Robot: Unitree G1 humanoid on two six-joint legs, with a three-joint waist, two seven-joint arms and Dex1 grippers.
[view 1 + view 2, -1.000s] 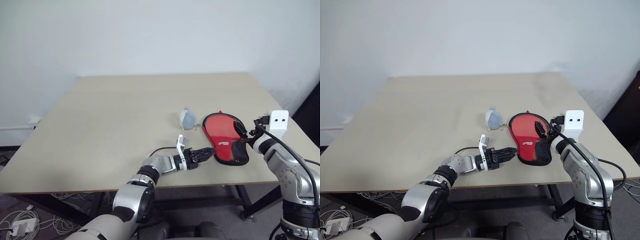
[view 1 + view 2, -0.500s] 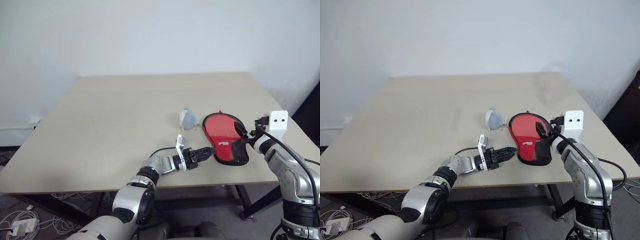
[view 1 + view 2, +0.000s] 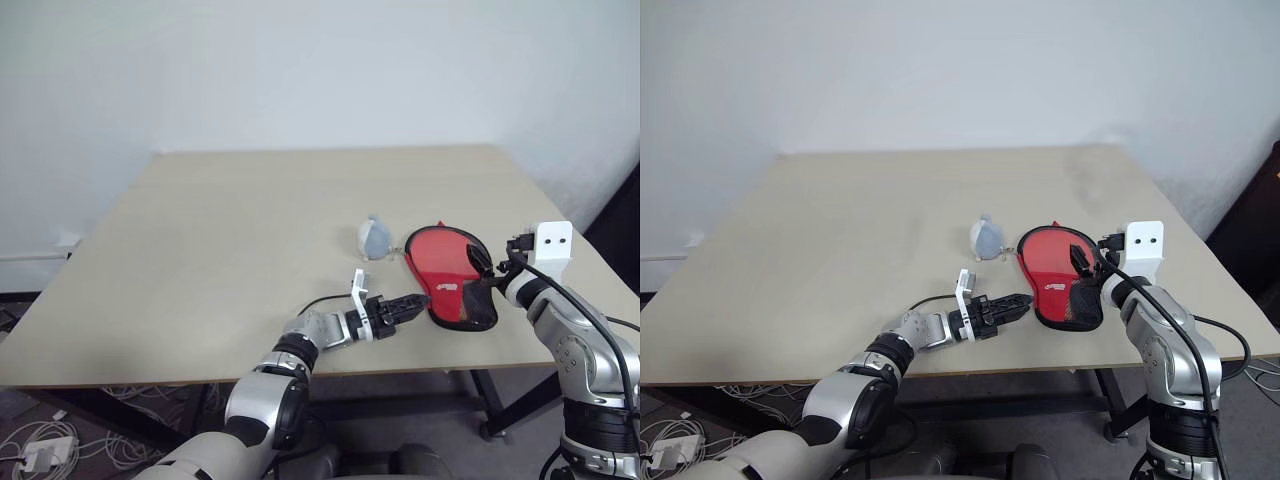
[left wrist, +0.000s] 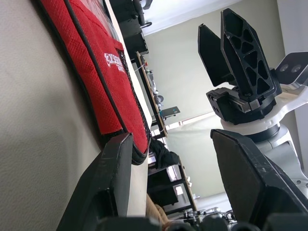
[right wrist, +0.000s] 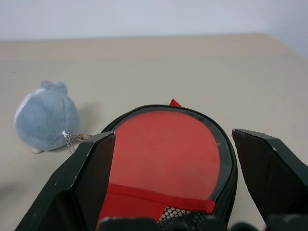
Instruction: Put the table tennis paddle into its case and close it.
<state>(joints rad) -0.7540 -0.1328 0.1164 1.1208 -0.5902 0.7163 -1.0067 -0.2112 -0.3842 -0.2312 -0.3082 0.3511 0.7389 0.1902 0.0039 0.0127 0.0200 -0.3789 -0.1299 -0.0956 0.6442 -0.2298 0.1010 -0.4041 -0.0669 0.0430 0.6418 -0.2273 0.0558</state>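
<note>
The case (image 3: 452,283) is left near the bench's (image 3: 220,240) right edge, flanked by the parted left gripper (image 3: 408,303) and parted right gripper (image 3: 484,270), seemingly for zipping.

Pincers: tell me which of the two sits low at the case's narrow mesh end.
The left pincer, lying low on the table beside the case; the right pincer hovers above the case instead.

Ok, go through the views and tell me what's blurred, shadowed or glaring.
Head views: even soft light, no glare; the case and grey plush toy cast only faint shadows on the table. Left wrist view: the left gripper fingers are near and dark, the room behind washed out and tilted. Right wrist view: the right gripper fingers are dark and slightly soft, the case sharp.
</note>
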